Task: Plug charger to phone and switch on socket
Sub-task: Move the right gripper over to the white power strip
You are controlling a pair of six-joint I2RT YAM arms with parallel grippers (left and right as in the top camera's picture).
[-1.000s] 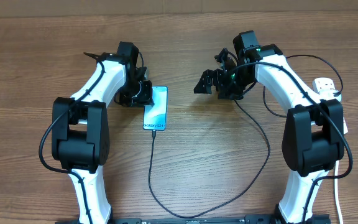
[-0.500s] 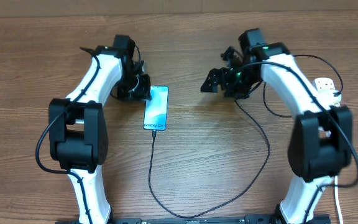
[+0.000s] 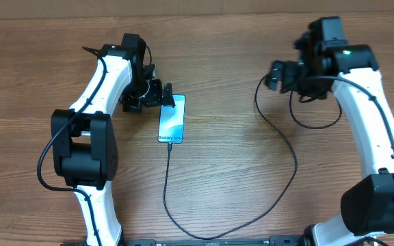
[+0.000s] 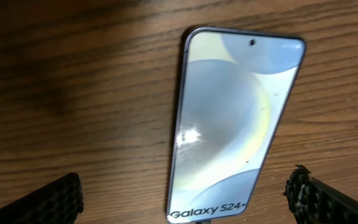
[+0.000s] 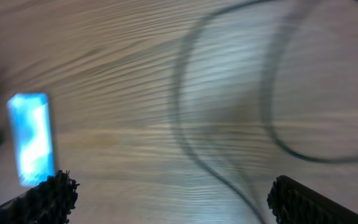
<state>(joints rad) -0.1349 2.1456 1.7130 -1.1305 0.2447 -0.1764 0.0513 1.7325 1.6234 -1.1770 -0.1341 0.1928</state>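
The phone [image 3: 172,119] lies screen-up left of the desk's [image 3: 238,191] centre, the charger [image 3: 295,158] apparently seated in its near end. Left gripper [image 3: 163,96], beside its far end, and right gripper [image 3: 276,75] both gape empty. Next: pressing the socket switch, hidden here

a wide patch of bare desk [image 3: 231,130] lies open between the phone [image 3: 172,119] and the charger [image 3: 294,154]. its black cable leaves the phone's near end, dips to the near edge and sweeps back up the right side, looping beside the spread right fingers [image 5: 303,202]. the left fingers [image 4: 48,200], spread wide, crowd the phone's far left corner. the strip along the far edge is bare.
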